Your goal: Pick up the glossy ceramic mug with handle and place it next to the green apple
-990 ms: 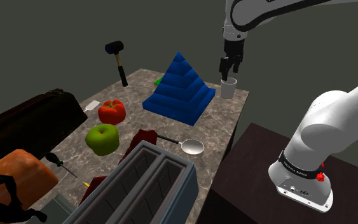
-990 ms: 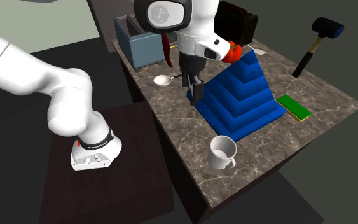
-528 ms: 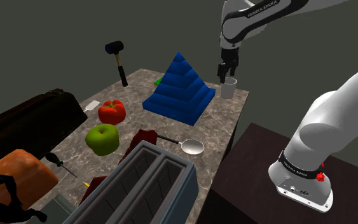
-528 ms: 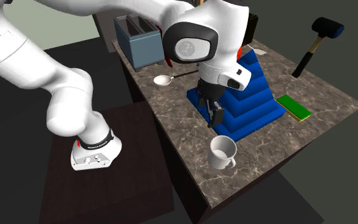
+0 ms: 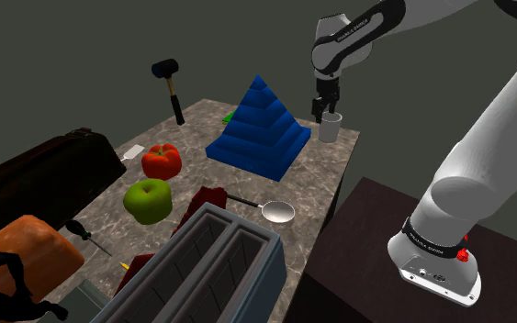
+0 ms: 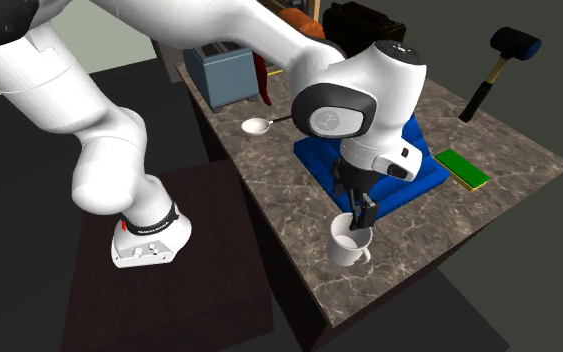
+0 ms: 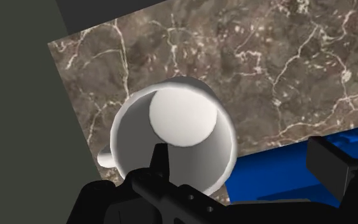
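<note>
A glossy white mug point(image 5: 330, 128) with a handle stands upright near the table corner beside the blue stepped pyramid point(image 5: 259, 128). My black gripper point(image 5: 323, 109) hangs open right over the mug's rim. In the second exterior view the gripper point(image 6: 359, 211) reaches down to the mug point(image 6: 350, 244). In the wrist view one finger point(image 7: 160, 159) points into the mug's point(image 7: 174, 133) opening and the other point(image 7: 327, 159) stands outside its wall, over the pyramid's edge; neither clasps it. The green apple point(image 5: 148, 200) lies far across the table, next to a red fruit point(image 5: 162, 161).
The pyramid stands between the mug and the apple. A spoon point(image 5: 270, 210), a grey toaster point(image 5: 210, 271) and a dark red cloth point(image 5: 208, 199) lie near the apple. A hammer point(image 5: 169, 87), a green block point(image 6: 462, 168), a black bag point(image 5: 45, 170) and a screwdriver point(image 5: 86, 237) ring the table.
The arm has swung from beside the pyramid over to the mug and come down, so the open fingers now straddle its rim. The mug has not moved.
</note>
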